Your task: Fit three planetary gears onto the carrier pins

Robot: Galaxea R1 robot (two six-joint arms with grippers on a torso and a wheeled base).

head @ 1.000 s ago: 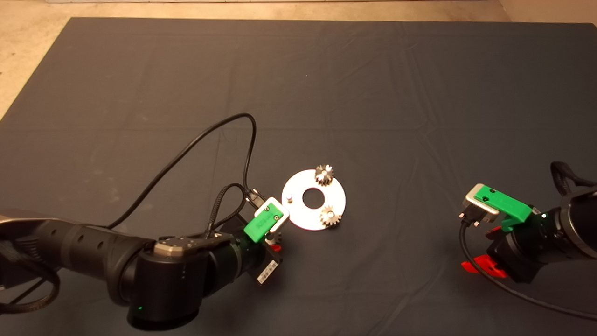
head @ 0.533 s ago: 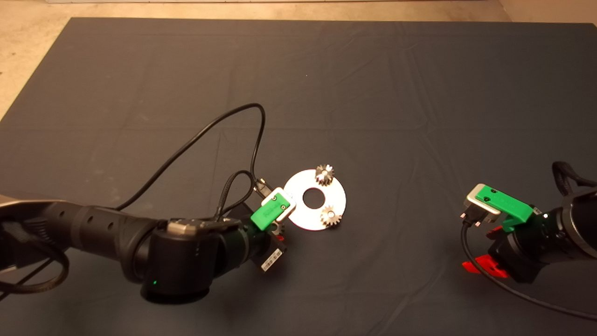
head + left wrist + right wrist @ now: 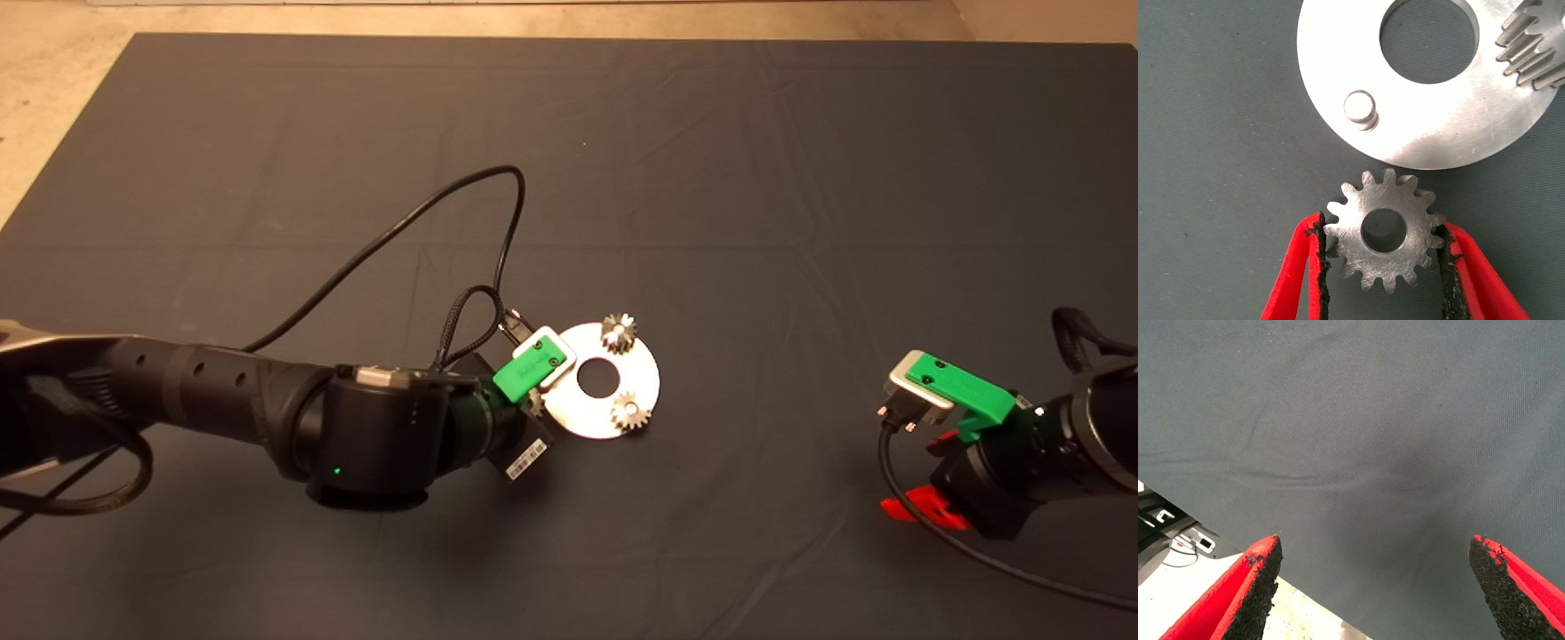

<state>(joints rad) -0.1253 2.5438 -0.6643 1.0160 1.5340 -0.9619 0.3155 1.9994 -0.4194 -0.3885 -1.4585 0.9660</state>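
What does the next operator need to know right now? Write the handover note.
Left claw: shut on the third gear, held just short of the disc, near the free pin.
Right claw: open, parked over bare mat at the lower right.
Done: two gears seated on pins, far gear and near gear.
Left: line the held gear's hole over the free pin, lower, release.

Shiny silver disc [image 3: 1338, 67] on a plain dark grey mat [image 3: 711, 178]. Silver toothed gear [image 3: 1383, 230] sits between red fingers [image 3: 1295, 273] with black pads.
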